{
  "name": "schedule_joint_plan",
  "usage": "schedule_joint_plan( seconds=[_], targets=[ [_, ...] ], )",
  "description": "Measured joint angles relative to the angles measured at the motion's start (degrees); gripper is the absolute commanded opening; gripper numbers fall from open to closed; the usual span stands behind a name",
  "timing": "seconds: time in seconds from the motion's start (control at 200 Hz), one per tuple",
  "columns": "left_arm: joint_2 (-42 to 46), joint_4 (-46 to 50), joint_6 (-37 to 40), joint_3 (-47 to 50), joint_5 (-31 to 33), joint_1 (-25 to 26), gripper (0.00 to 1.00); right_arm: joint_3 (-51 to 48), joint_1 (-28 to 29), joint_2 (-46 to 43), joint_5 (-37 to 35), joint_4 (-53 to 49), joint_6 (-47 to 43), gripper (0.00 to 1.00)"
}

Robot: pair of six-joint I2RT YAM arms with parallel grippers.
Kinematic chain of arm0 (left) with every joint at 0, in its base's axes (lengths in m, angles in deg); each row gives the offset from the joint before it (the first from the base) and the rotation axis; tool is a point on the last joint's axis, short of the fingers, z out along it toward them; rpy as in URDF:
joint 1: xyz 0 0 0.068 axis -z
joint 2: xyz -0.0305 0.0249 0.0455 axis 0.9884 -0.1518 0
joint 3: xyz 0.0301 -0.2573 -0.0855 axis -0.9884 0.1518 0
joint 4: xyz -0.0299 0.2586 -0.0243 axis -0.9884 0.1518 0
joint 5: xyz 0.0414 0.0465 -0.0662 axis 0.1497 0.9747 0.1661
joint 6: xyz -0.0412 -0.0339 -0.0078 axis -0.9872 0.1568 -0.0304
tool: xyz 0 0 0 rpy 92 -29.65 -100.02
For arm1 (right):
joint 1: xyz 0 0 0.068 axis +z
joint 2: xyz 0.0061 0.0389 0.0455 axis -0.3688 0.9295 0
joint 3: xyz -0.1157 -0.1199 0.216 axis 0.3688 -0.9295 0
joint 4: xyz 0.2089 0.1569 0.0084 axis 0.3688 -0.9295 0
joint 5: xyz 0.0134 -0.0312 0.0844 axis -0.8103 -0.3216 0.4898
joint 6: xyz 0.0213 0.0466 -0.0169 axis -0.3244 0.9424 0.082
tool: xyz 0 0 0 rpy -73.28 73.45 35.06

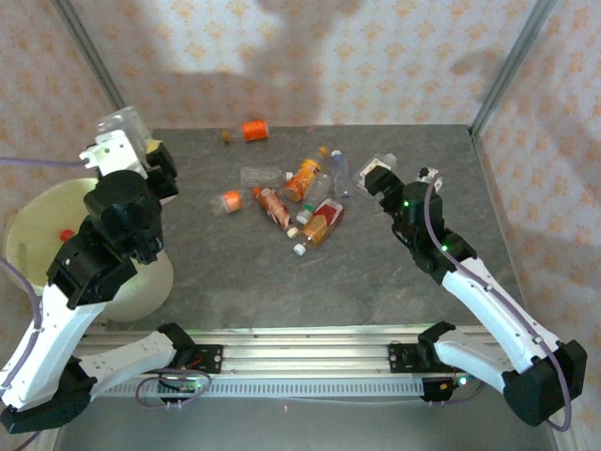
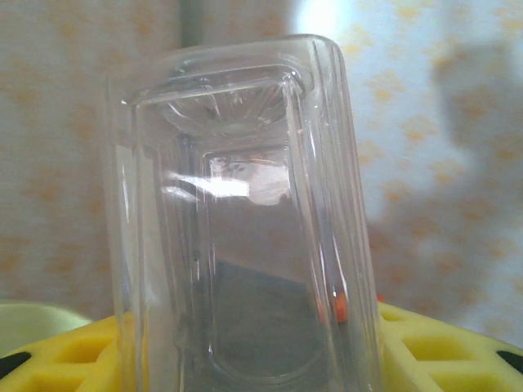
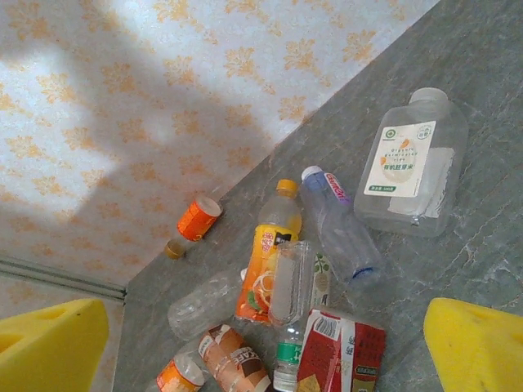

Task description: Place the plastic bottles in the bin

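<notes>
The bin (image 1: 28, 246) stands by the left edge of the tabletop (image 1: 282, 282), toward the near-left corner. Its pale yellow-green liner is open upward, and something small and orange-red (image 1: 66, 233) already lies inside.

The left arm (image 1: 113, 216) is raised beside and above the bin. The left jaws are clenched on a clear square-sided bottle (image 2: 237, 212). They hold it toward the neck with its base pointing away from the wrist, probably so it can simply drop once released. Whether it hangs squarely over the bin's mouth I cannot tell.

The remaining plastic bottles lie on their sides in a loose heap in the middle of the tabletop, toward the far edge:
- a small orange-labelled bottle (image 1: 230, 200)
- a clear bottle (image 1: 261, 175)
- a brown-labelled bottle (image 1: 272, 207)
- an orange juice bottle (image 3: 265, 265)
- a red-labelled bottle (image 3: 343, 351)
- a slim blue-lettered bottle (image 3: 335, 216)

Several of these touch or overlap. A stubby orange bottle (image 3: 198, 219) lies apart from the heap, close to the far edge.

Just right of the heap, a wide flask-shaped bottle with a white label (image 3: 413, 163) lies flat. The right arm (image 1: 441, 249) points at this group with the right jaws spread wide and empty (ready, I judge, for the next pick). The flask is its nearest target. Its breadth may call for that full spread, and its smooth flat side could slip.
</notes>
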Motion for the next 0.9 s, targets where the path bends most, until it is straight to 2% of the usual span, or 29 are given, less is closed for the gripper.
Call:
schedule_joint_plan(
  seconds=[0.135,0.265,0.35,0.605,0.791,0.901],
  targets=[
    [1.9,0.2,1.3,1.9,5.1,-6.7,0.5,0.0,0.0,0.7,0.0,0.4,0.2,0.99],
    [3.5,0.9,1.3,4.2,5.9,-17.1,0.5,0.0,0.0,1.1,0.0,0.9,0.2,0.99],
    [3.8,1.7,1.3,4.5,6.1,-22.2,0.5,0.0,0.0,1.4,0.1,1.3,0.2,0.99],
    [3.9,6.3,0.2,6.8,6.4,-33.4,0.5,0.0,0.0,3.3,0.7,1.3,0.1,0.99],
    [4.5,9.7,-0.4,9.4,6.3,-39.0,0.5,0.1,0.0,4.8,1.9,1.3,-0.4,0.99],
    [4.4,12.5,-1.1,9.8,4.1,-44.5,0.5,0.8,0.0,6.0,2.4,1.2,-1.1,0.99]
  ],
)
